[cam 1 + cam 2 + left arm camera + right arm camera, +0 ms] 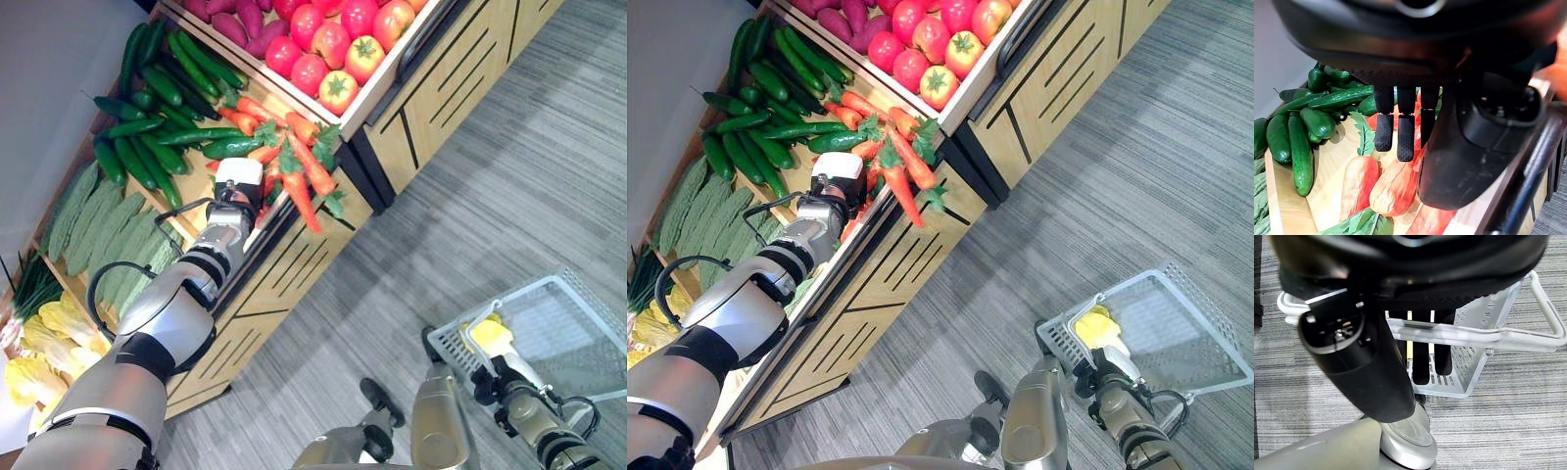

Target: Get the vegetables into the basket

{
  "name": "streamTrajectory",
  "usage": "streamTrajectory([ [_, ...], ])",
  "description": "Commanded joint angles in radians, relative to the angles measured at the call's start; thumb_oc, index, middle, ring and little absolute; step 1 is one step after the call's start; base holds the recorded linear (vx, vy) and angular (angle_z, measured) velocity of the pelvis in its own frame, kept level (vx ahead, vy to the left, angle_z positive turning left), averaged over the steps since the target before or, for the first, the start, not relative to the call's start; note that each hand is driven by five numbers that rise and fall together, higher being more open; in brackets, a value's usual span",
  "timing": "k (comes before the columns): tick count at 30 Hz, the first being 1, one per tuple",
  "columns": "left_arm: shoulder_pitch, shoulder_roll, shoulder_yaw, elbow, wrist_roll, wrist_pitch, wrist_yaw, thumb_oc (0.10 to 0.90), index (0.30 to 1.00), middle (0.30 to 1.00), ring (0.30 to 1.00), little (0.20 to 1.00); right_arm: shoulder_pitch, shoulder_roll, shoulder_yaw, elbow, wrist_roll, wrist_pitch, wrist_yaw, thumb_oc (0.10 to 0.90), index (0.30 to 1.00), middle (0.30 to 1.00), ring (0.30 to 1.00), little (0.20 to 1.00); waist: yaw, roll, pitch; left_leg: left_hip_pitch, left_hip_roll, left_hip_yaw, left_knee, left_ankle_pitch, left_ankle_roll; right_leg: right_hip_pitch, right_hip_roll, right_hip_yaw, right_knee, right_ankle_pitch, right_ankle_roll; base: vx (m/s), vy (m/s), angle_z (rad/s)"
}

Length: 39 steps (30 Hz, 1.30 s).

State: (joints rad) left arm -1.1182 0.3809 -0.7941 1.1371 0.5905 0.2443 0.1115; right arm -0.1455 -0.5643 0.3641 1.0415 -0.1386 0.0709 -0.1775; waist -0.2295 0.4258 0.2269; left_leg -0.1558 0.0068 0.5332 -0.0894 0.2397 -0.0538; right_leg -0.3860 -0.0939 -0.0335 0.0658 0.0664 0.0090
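Observation:
A pile of orange carrots with green tops lies at the front edge of the wooden produce stand. My left hand reaches into this pile. Its straight fingers are nearly shut among the carrots and hold nothing. Low on the right, my right hand is shut on the handle of a white mesh basket, its fingers curled round the bars. Something yellow lies in the basket near that hand.
Green cucumbers lie behind the carrots, with tomatoes and purple sweet potatoes further back. Bitter gourds and yellow leafy greens fill the bins to the left. Grey striped floor lies between the stand and the basket.

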Motion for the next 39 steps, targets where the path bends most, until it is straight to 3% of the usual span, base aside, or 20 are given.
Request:
streamTrajectory([
  [1, -0.119, 0.065, 0.041, 0.062, 0.02, 0.011, 0.073, 0.4, 0.3, 0.3, 0.3, 0.3, 0.069, 0.051, 0.07, 0.025, 0.03, -0.045, 0.018, 0.4, 0.3, 0.3, 0.3, 0.3, -0.025, 0.014, -0.028, 0.01, 0.064, -0.033, 0.002, -0.141, -0.07, 0.109, 0.028, -0.006, -0.153, -0.03, 0.052, 0.0, 0.0, 0.0],
  [10, -0.146, 0.029, 0.047, -0.037, 0.015, 0.022, 0.155, 0.4, 0.3, 0.3, 0.3, 0.3, 0.068, 0.055, 0.063, 0.041, 0.049, -0.054, -0.001, 0.4, 0.3, 0.3, 0.3, 0.3, -0.008, 0.012, -0.035, 0.009, 0.06, -0.048, 0.002, -0.14, -0.067, 0.114, 0.025, -0.02, -0.153, -0.033, 0.054, -0.01, 0.002, 0.02],
  [17, -0.139, 0.119, 0.115, -0.226, -0.055, 0.015, 0.221, 0.4, 0.3, 0.3, 0.3, 0.3, 0.082, 0.046, 0.034, 0.03, 0.056, -0.049, -0.01, 0.4, 0.3, 0.3, 0.3, 0.3, 0.029, 0.027, -0.042, 0.008, 0.056, -0.064, 0.002, -0.138, -0.065, 0.121, 0.022, -0.029, -0.153, -0.038, 0.051, -0.01, -0.005, 0.08],
  [26, -0.086, 0.195, 0.183, -0.357, -0.059, 0.021, 0.242, 0.4, 0.3, 0.3, 0.3, 0.3, 0.092, 0.044, 0.013, 0.032, 0.057, -0.044, 0.0, 0.4, 0.3, 0.3, 0.3, 0.3, 0.04, 0.04, -0.048, 0.01, 0.055, -0.066, 0.002, -0.138, -0.059, 0.128, 0.023, -0.046, -0.153, -0.042, 0.042, 0.0, 0.0, 0.0],
  [37, -0.015, 0.217, 0.249, -0.495, -0.053, 0.018, 0.247, 0.4, 0.3, 0.3, 0.3, 0.3, 0.089, 0.046, -0.001, 0.042, 0.051, -0.031, 0.007, 0.4, 0.3, 0.3, 0.3, 0.3, 0.057, 0.022, -0.053, 0.02, 0.057, -0.078, 0.002, -0.143, -0.058, 0.145, 0.025, -0.06, -0.153, -0.046, 0.041, -0.02, 0.002, 0.08],
  [39, 0.041, 0.229, 0.286, -0.572, -0.054, 0.012, 0.249, 0.4, 0.3, 0.3, 0.3, 0.3, 0.087, 0.049, -0.012, 0.049, 0.046, -0.024, 0.008, 0.4, 0.3, 0.3, 0.3, 0.3, 0.065, 0.009, -0.057, 0.034, 0.059, -0.084, 0.002, -0.149, -0.057, 0.164, 0.026, -0.069, -0.153, -0.051, 0.04, -0.02, 0.006, 0.08],
])
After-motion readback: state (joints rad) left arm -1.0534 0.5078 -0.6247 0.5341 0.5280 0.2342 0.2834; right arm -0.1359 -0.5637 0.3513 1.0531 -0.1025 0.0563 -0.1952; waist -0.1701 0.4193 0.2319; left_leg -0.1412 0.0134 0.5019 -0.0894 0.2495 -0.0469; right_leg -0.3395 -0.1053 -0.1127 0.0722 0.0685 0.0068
